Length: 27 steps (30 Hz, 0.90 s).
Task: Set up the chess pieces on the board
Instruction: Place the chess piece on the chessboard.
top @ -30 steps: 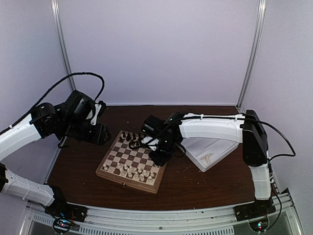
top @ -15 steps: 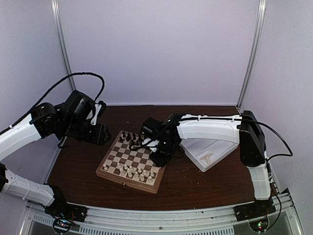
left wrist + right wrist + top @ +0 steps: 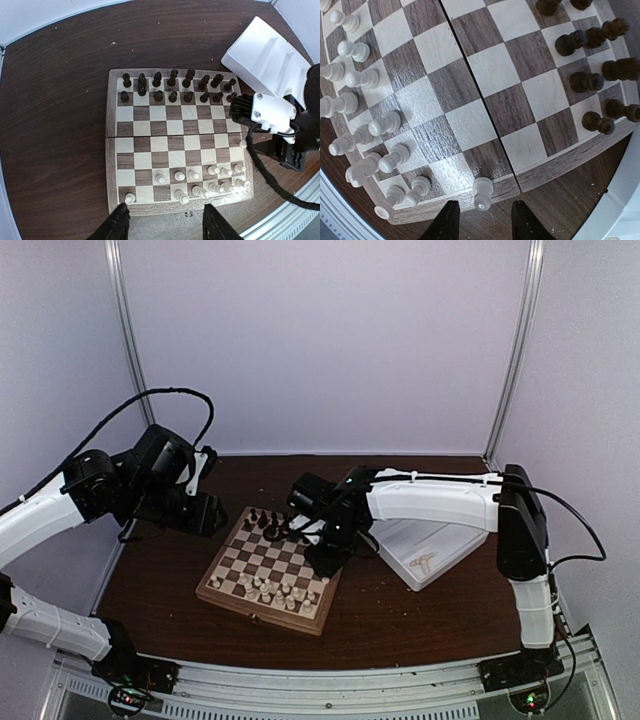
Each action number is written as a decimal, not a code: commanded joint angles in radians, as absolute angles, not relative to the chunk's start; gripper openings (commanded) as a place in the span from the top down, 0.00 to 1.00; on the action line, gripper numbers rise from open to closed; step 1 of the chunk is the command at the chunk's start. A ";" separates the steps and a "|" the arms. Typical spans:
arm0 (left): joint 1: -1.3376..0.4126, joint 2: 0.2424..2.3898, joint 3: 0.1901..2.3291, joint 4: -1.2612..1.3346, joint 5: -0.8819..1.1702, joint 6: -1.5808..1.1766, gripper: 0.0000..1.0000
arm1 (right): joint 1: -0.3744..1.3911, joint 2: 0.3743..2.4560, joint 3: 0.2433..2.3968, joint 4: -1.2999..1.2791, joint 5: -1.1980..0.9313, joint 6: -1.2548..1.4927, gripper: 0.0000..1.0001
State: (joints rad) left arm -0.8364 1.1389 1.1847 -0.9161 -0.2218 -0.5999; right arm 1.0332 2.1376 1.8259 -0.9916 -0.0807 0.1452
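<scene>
The board (image 3: 250, 555) lies mid-table with dark pieces (image 3: 172, 87) along its far rows and cream chess pieces (image 3: 215, 180) clustered on the near rows. One cream pawn (image 3: 482, 192) stands alone at the board's right edge, half on the frame. My right gripper (image 3: 483, 215) hangs just above and behind that pawn, open, with a gap on each side of it. My left gripper (image 3: 165, 217) hovers high off the board's left side (image 3: 205, 512), open and empty.
A white plastic tray (image 3: 430, 550) sits tilted to the right of the board, close behind the right wrist. The dark wooden table (image 3: 55, 125) surrounds the board. The right arm's black cable (image 3: 270, 175) loops over the board's corner.
The right gripper has opened and let go of the cream pawn, which now stands by itself at the board's edge. The left arm has stayed still.
</scene>
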 commanded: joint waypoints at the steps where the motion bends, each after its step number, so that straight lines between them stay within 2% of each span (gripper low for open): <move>1: -0.829 1.149 1.182 -0.885 -0.198 -0.587 0.48 | 1.039 2.003 1.821 -0.945 -0.029 0.148 0.60; 7: -0.840 1.211 1.213 -0.882 -0.121 -0.571 0.47 | 1.040 1.823 1.656 -0.799 0.044 0.161 0.59; 13: -0.958 1.351 1.301 -0.856 -0.153 -0.583 0.46 | 0.999 1.585 1.354 -0.622 0.199 0.221 0.57; 23: -1.089 1.671 1.519 -0.836 -0.112 -0.575 0.45 | 0.782 1.231 0.865 -0.417 0.198 0.219 0.54; 27: -1.101 1.778 1.586 -0.838 -0.080 -0.565 0.45 | 0.670 1.113 0.758 -0.414 0.193 0.262 0.53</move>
State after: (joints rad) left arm -1.0920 1.7092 1.5192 -0.8616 -0.1207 -0.5865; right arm 0.7483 1.2121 0.8307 -0.4870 0.1707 0.2188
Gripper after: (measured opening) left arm 0.548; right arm 0.465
